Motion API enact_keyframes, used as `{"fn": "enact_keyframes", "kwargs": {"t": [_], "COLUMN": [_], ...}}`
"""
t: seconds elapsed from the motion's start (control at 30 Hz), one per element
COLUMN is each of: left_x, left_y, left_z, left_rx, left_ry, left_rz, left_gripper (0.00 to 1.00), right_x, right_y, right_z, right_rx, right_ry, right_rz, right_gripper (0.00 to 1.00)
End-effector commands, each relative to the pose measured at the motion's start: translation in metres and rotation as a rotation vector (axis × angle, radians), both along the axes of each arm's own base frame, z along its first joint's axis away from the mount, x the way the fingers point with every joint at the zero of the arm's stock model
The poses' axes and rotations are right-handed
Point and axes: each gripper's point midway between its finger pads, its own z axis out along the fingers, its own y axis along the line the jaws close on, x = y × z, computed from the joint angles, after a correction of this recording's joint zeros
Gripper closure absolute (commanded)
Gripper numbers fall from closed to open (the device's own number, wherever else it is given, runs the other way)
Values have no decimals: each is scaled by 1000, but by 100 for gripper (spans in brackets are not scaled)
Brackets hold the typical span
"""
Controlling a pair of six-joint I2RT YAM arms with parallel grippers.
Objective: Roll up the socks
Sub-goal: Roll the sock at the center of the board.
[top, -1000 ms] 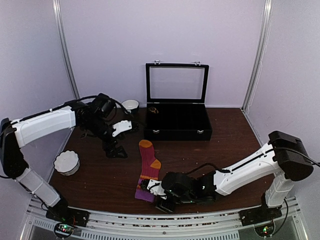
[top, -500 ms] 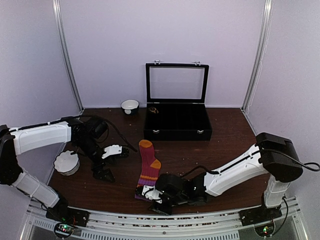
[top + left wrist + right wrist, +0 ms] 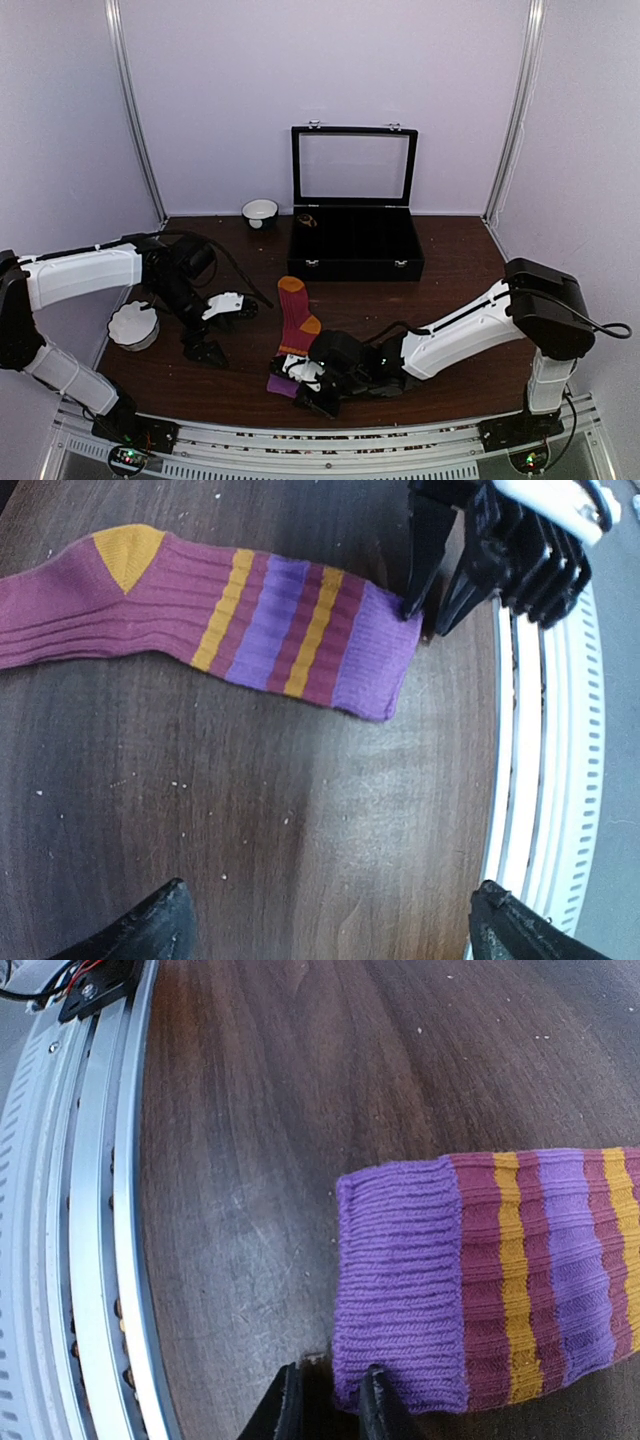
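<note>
Right wrist view: the magenta sock (image 3: 500,1260) is seen lying flat on the table (image 3: 250,1110), with its purple cuff corner between the right gripper's closing fingers. Nothing is judged rolled yet. The left gripper (image 3: 330,925) is held spread wide to the left of the sock.

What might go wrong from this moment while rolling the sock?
1. The right gripper reaches only a corner of the purple cuff of the striped sock, so the fabric may slip out.
2. The left gripper hangs open, off the sock; nothing pins it, so it may drag instead of rolling.
</note>
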Motion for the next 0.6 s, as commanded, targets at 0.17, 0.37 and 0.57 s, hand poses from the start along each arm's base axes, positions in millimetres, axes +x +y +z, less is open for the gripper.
{"fn": "enact_keyframes", "kwargs": {"t": [0.17, 0.37, 0.57], "left_x": [-29, -47, -50], "left_y": [-34, -52, -63], "left_z": [-3, -23, -39], "left_rx": [-81, -55, -54], "left_ry": [-16, -100, -202], "left_rz": [-171, -290, -368], "left_gripper": [7, 19, 36], "right_x": [-7, -1, 5], "right_y": [0, 6, 10], "right_z": [-10, 6, 11], "right_rx": [6, 130, 221], "right_ry": [264, 464, 618], "right_rz": [-52, -136, -223], "right_gripper": [92, 95, 97]}}
